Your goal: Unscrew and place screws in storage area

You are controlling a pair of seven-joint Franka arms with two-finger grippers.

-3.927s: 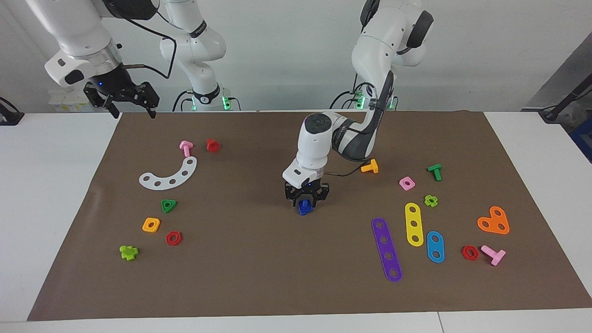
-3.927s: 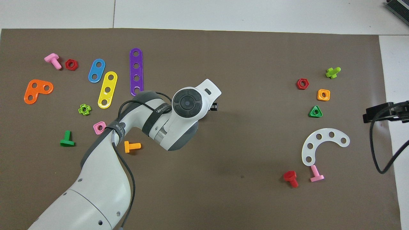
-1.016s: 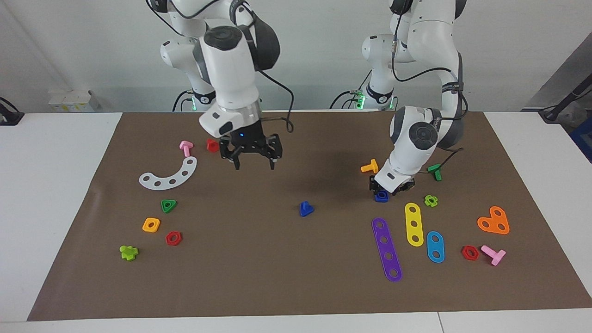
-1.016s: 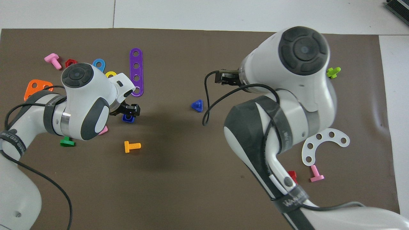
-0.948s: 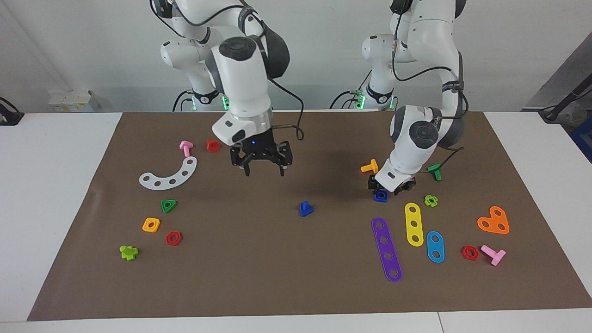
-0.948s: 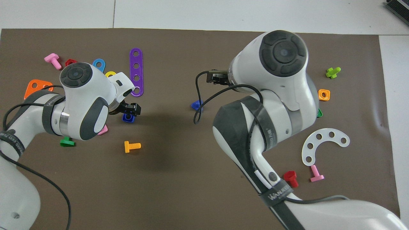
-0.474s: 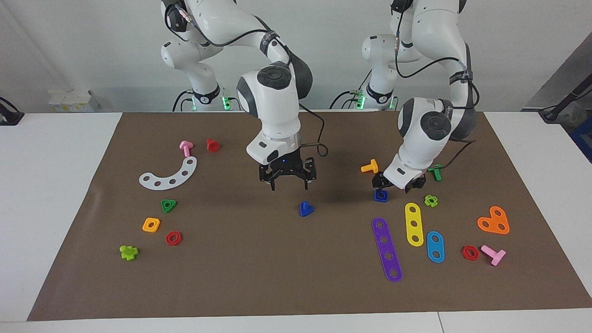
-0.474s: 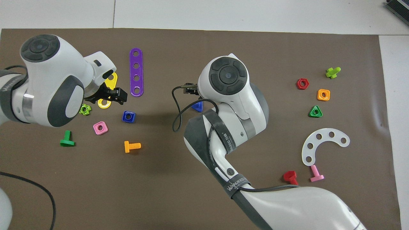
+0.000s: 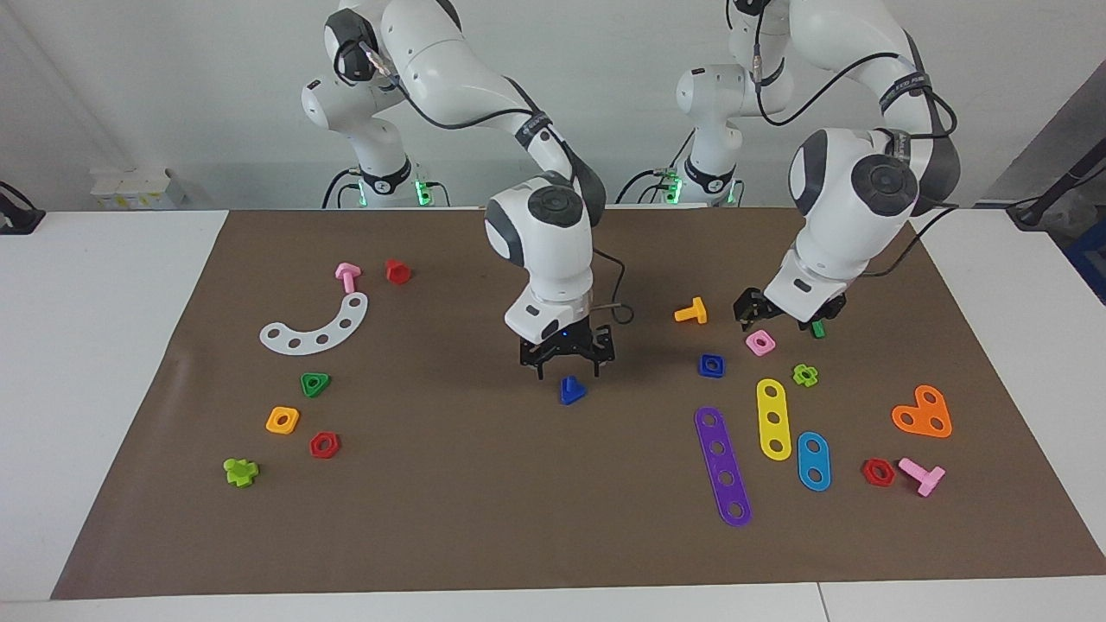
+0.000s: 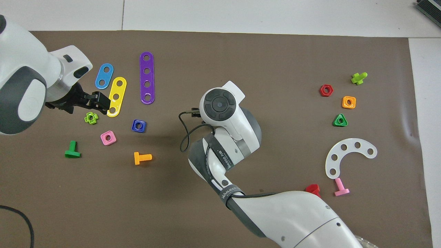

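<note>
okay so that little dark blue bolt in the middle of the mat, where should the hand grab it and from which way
Probably by its stem, from straight above. The dark blue bolt seems to rest on its triangular head with the short stem pointing up, leaving the stem clear all round. The right hand is open directly over it, fingers pointing down, so it likely only needs to lower. The left hand is up over the lime green nut.

Right pincer (image 9: 567, 370) now over blue bolt (image 9: 570, 390), left pincer (image 9: 782, 321) raised.
</note>
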